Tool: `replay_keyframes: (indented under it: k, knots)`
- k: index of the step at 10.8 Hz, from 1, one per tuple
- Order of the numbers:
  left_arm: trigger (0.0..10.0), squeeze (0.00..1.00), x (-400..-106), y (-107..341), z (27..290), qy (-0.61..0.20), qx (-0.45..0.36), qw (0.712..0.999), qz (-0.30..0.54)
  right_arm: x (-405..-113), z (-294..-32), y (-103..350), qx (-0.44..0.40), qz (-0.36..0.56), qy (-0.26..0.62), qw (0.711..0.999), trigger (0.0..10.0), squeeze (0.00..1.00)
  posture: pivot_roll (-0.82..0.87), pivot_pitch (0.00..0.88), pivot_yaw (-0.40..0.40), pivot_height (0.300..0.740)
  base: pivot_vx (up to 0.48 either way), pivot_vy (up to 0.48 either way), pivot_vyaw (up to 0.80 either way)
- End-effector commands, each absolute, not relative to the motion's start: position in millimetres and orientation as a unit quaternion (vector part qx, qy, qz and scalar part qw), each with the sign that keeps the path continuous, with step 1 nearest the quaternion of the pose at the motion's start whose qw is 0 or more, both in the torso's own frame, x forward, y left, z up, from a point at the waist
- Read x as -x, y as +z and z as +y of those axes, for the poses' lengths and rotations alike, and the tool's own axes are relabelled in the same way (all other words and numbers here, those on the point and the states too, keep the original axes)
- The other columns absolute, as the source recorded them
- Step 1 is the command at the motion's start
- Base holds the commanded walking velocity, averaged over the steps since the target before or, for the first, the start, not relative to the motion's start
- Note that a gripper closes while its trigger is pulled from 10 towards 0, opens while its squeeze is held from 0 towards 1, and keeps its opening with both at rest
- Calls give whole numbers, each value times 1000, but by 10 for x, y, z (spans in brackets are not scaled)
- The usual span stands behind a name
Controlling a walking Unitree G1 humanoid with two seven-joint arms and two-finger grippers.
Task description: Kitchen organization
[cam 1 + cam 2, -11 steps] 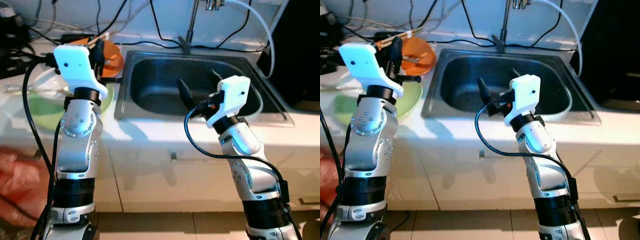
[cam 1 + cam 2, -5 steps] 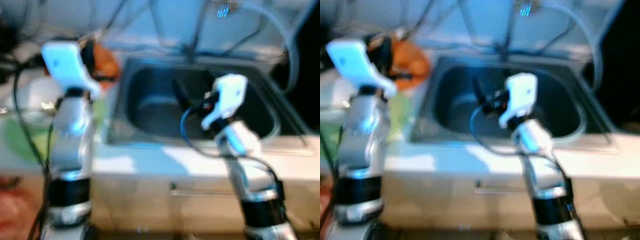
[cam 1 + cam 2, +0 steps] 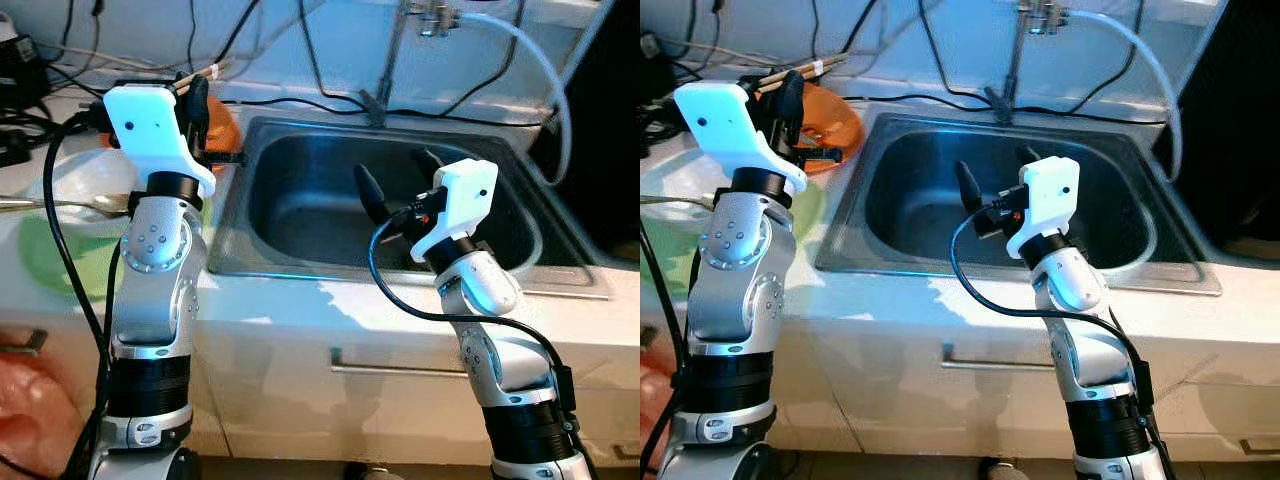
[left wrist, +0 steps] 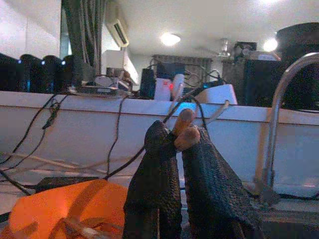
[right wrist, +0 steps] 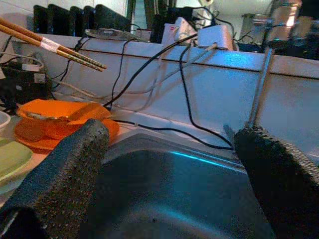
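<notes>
Left gripper (image 3: 790, 95) was raised above the counter's back-left area with its two black fingers pressed together on a pair of wooden chopsticks (image 5: 50, 45), whose ends protruded past the fingertips (image 4: 187, 132) in the left wrist view. Right gripper (image 3: 992, 180) hung over the sink (image 3: 225, 262) with its fingers spread wide and nothing between them. The sink, the largest item, was recessed in the white counter (image 3: 300, 305), with the faucet (image 3: 395, 50) at its back edge. A green plate (image 3: 45, 255) lay at the counter's left edge, with a white bowl (image 3: 85, 185) and a spoon (image 3: 60, 205) over it. An orange plate (image 3: 830, 120) sat near the sink's back-left corner, just below the left gripper. Several black cables (image 3: 280, 85) ran along the back edge. Judged risk: the pinch held the chopsticks near one end, so a fast swing could rotate them or drop one; their long free ends could also snag the cables or strike the faucet.
</notes>
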State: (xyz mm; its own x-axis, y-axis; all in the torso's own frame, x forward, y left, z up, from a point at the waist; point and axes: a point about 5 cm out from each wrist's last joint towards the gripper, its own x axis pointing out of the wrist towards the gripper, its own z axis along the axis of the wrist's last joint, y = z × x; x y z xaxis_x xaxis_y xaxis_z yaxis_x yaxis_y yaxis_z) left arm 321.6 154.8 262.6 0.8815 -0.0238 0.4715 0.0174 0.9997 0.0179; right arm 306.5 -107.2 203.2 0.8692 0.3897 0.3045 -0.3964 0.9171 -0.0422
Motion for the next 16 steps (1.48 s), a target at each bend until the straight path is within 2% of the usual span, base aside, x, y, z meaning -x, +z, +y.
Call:
replay_keyframes:
  k: [1,3,5,6,8,11,13,16]
  knots:
    - [1373,0,-3230,2555,1480,-28,-19,973,-227,-3083,-1116,2048,-6,-152,186,971,10000,0,7,35,-46,740,0,0,0]
    - [1529,0,-3235,2469,1469,-35,-19,976,-214,-3100,-1109,2031,-27,-138,186,972,10000,0,9,33,-42,740,0,0,0]
    - [2745,0,-3245,2455,1478,-34,-17,976,-213,-3102,-1093,2017,-33,-132,190,972,10000,0,9,31,-45,740,0,0,0]
    - [2745,0,-3250,2460,1485,-32,-16,976,-214,-3103,-1095,2020,-31,-133,188,973,10000,0,9,31,-45,740,0,0,0]
    - [353,0,-3254,2470,1513,-27,-12,976,-216,-3100,-1108,2023,-31,-134,184,973,10000,0,7,33,-45,740,0,0,0]
    - [1686,0,-3268,2453,1551,-17,-4,977,-212,-3091,-1086,2043,-49,-132,191,971,10000,0,7,30,-52,740,0,0,0]
    - [1569,0,-3266,2449,1559,-14,4,977,-211,-3096,-1084,2043,-44,-129,193,972,10000,0,7,29,-55,740,0,0,-669]
    - [1098,0,-3267,2431,1566,-12,12,978,-207,-3088,-1104,2046,-44,-130,195,971,10000,0,2,30,-60,740,0,0,0]
